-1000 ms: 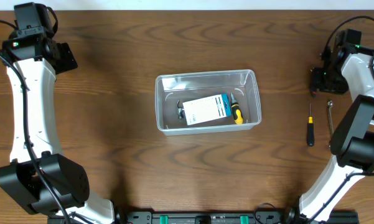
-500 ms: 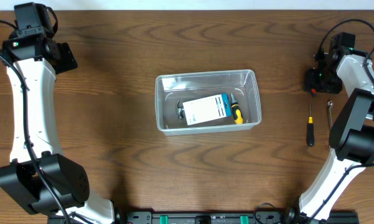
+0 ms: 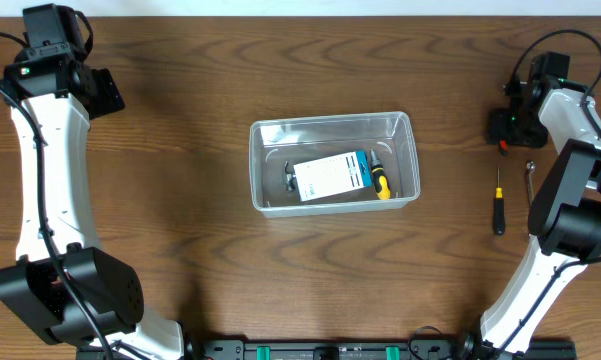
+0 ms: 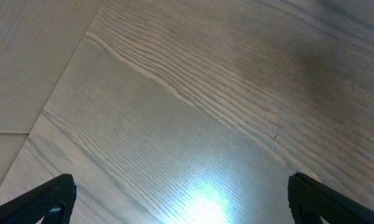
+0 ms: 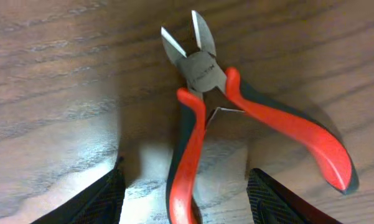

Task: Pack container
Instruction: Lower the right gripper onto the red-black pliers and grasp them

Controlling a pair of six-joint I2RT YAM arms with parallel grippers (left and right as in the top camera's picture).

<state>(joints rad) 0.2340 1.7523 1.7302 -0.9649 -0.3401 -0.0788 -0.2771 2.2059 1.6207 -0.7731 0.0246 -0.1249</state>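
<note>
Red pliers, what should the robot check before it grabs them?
1. Right tool open: ok, fingers wide apart.
2. Red pliers lying flat on the table: ok.
3. Both handles between the fingers: not ok; one is, the other splays out past a finger.
4. Fingers touching the pliers: cannot tell.
5. Container open-topped: ok; a box and a yellow-handled screwdriver lie inside.
6. Left tool far from the container: ok.
</note>
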